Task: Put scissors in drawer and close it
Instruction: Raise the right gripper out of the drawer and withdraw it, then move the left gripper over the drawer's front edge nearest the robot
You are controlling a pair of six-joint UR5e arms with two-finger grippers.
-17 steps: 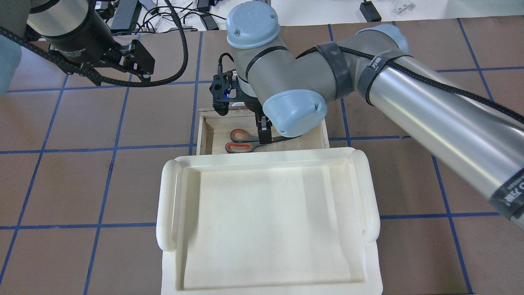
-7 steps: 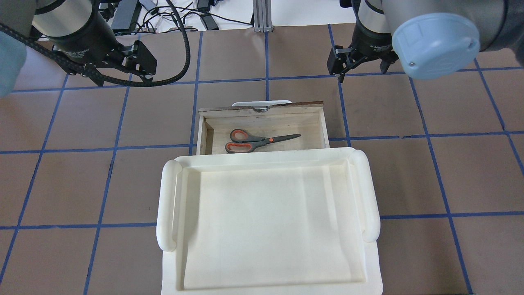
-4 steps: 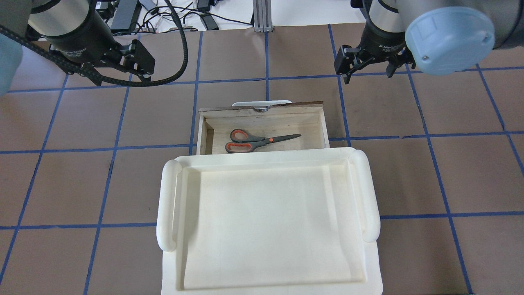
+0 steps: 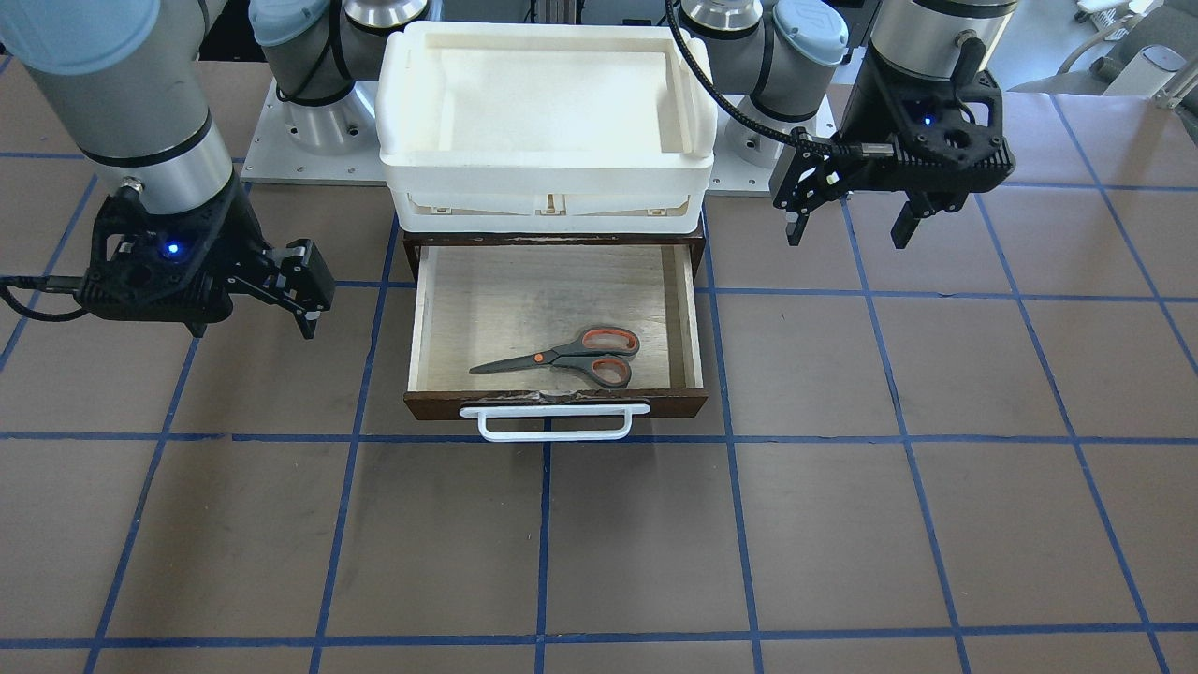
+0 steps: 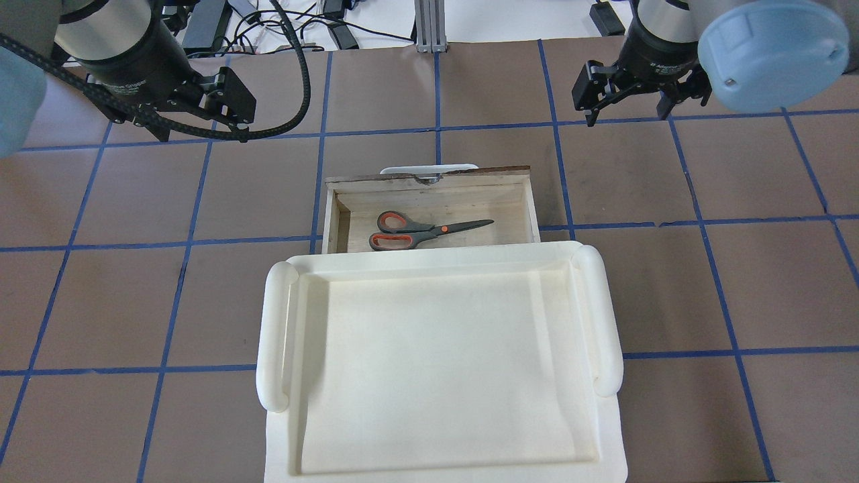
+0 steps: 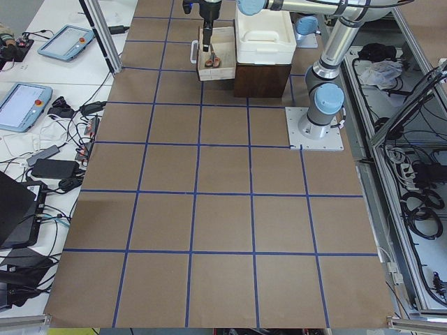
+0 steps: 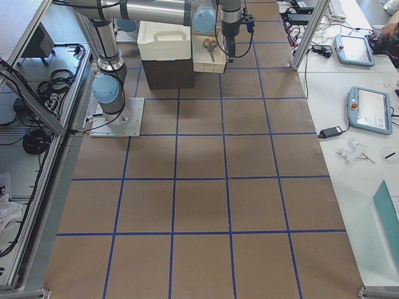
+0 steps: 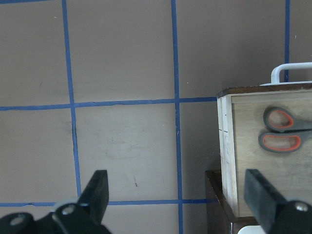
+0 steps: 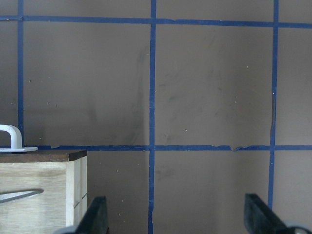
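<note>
The scissors (image 4: 571,356) lie flat inside the open drawer (image 4: 430,309), handles toward the robot's left, blades toward its right. In the overhead view the scissors (image 5: 416,231) rest on the pale plywood floor of the drawer (image 5: 429,182). The drawer's white bar handle (image 4: 552,423) sticks out from the dark front. My right gripper (image 5: 629,114) is open and empty, hovering to the right of the drawer and apart from it; it also shows in the front view (image 4: 251,326). My left gripper (image 4: 848,229) is open and empty on the drawer's other side.
A white plastic tray (image 5: 436,362) sits on top of the dark cabinet (image 4: 552,239) that the drawer slides out of. Brown table surface with blue tape lines surrounds it. Cables and devices (image 5: 268,20) lie beyond the far edge.
My right gripper has let go of the scissors, leaving them in the drawer, and has risen and swung away to the right. The left arm has barely moved.
</note>
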